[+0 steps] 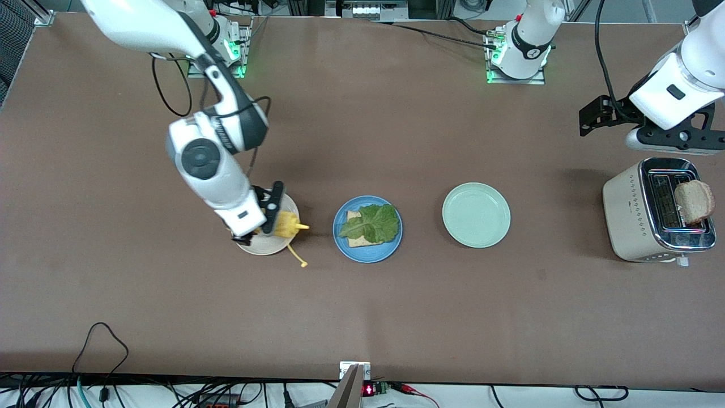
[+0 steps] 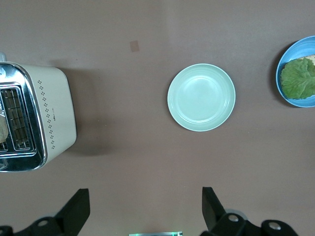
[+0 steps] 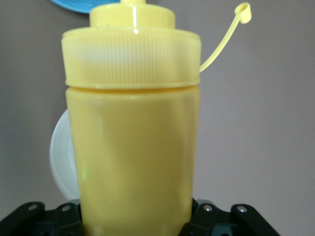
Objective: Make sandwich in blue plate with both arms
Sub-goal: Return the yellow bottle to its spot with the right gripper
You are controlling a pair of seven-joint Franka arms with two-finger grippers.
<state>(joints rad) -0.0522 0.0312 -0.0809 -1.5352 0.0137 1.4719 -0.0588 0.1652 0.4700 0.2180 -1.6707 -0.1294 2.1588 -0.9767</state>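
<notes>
Near the middle of the desk, the blue plate was found with one bread slice laid on it and a lettuce leaf spread over that slice; no second slice was seen on top. Toward the right arm's end, just beside the blue plate, a cream plate was seen. Over that cream plate the right tool was held, pinching a yellow squeeze bottle around its body, the bottle tilted with its nozzle toward the blue plate and its cap dangling on a thin strap. Toward the left arm's end, a pale green plate was set beside the blue one. Close to that end's edge a toaster was placed, with a bread slice standing up out of one slot. Above the toaster the left tool was held, its fingers spread wide and nothing gripped.
</notes>
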